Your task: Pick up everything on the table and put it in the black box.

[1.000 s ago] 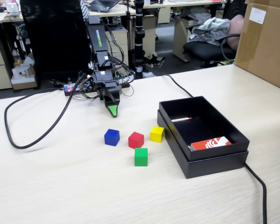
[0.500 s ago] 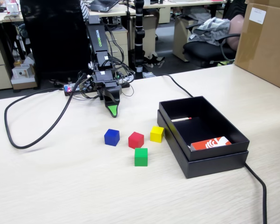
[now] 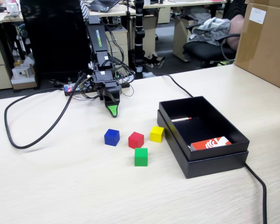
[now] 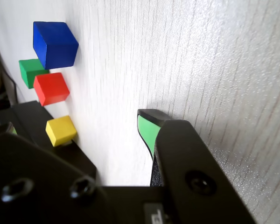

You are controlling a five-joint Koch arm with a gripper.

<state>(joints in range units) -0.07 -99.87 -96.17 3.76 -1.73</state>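
The gripper (image 3: 113, 111) hung tip-down just above the table (image 3: 60, 186), behind the cubes and holding nothing; the wrist view showed both fingers, their green-padded tips far apart, so it was spread open. All four cubes sat loose on the table left of the black box (image 3: 214, 163): the yellow cube (image 3: 157, 134) just beside its wall, the red cube (image 3: 136, 139) next, the blue cube (image 3: 111, 137) farthest, the green cube (image 3: 141, 157) nearer the camera. Probably parked before the first pick; an orange packet (image 3: 211, 143) lay in the box
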